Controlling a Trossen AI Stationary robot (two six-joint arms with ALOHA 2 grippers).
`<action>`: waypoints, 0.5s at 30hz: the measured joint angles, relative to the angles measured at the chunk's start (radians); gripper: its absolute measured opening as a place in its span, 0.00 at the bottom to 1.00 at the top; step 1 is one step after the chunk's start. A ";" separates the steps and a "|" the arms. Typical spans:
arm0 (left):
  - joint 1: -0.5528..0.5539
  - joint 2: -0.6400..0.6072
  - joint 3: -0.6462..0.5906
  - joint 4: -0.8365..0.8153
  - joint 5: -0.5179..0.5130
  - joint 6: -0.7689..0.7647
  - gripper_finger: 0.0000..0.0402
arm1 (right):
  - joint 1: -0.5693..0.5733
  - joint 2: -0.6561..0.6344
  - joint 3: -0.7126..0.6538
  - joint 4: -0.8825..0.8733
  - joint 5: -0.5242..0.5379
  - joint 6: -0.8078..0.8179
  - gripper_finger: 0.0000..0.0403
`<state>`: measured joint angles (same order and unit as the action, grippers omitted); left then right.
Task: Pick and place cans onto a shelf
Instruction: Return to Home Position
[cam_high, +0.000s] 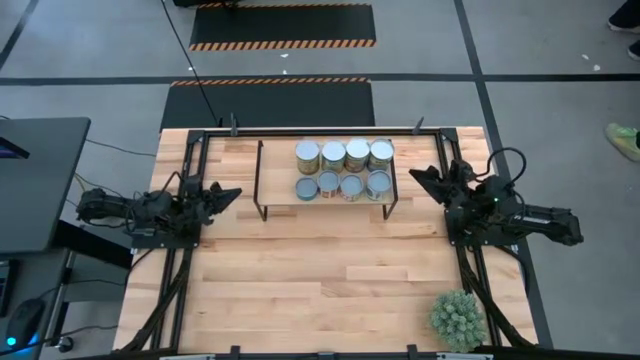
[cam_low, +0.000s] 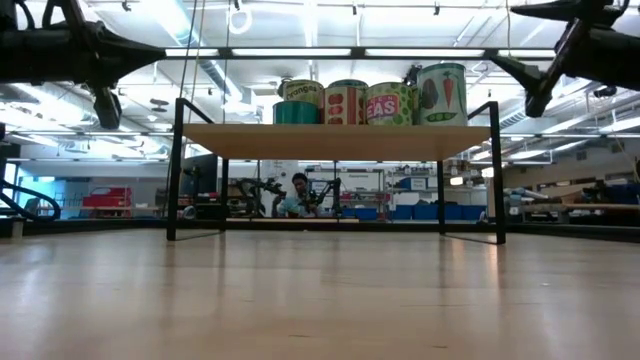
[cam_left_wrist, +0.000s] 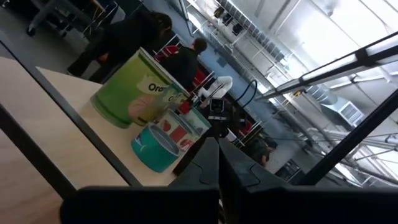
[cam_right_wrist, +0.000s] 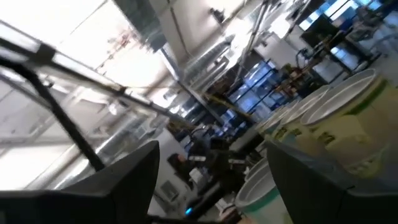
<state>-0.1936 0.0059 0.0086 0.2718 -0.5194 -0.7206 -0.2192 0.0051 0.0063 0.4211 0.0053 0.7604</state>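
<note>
The left arm lies along the left edge of the surface (cam_high: 300, 270). The left end effector (cam_high: 236, 192) is raised off the wood and points toward the shelf (cam_high: 275, 172). In the left wrist view its fingers (cam_left_wrist: 249, 180) are pressed together with nothing between them.

The shelf stands at the far middle of the surface, between the two arms. All eight cans (cam_high: 333, 156) stand upright on its right part, in two close rows of four. In the low view, labelled cans line the top of the board, and a person (cam_low: 297, 193) shows in the room beyond, framed under the shelf.

The right arm lies along the right edge. The right end effector (cam_high: 420, 181) faces the cans, near the shelf's right end. In the right wrist view its fingers (cam_right_wrist: 134, 186) are spread wide and grip nothing.

A potted plant (cam_high: 458, 320) sits at the near right corner of the surface.
</note>
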 joint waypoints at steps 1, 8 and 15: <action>0.000 0.000 0.000 0.000 0.000 -0.006 0.00 | 0.000 0.000 0.000 -0.002 -0.023 -0.001 0.74; 0.000 0.000 0.000 -0.017 -0.064 -0.032 0.02 | 0.000 0.000 0.000 -0.137 -0.212 0.014 0.62; 0.000 0.000 -0.001 -0.015 -0.159 -0.025 0.03 | 0.000 0.000 0.000 -0.160 -0.242 -0.052 0.44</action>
<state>-0.1937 0.0063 0.0078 0.2565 -0.6779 -0.7452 -0.2192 0.0055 0.0063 0.2615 -0.2366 0.7087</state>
